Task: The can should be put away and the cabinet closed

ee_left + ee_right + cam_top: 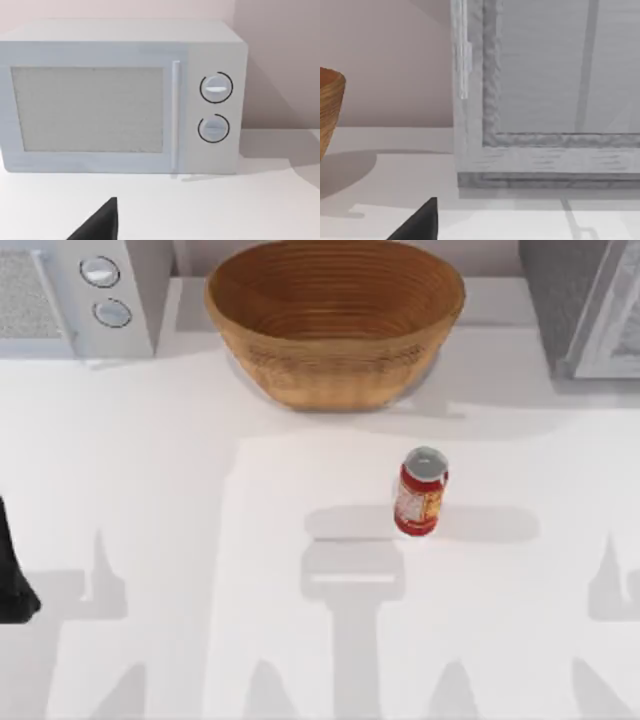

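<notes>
Left gripper (100, 222), state unclear, sits at the table's left edge, well apart from the can (421, 492).

Top camera looks down at a slant on the white table (150, 490). Left wrist camera faces the microwave (120, 95) level and close (also at top view's far-left corner). Right wrist camera sits near the cabinet (545, 100), sharing the wicker bowl (330, 110) with top.
</notes>
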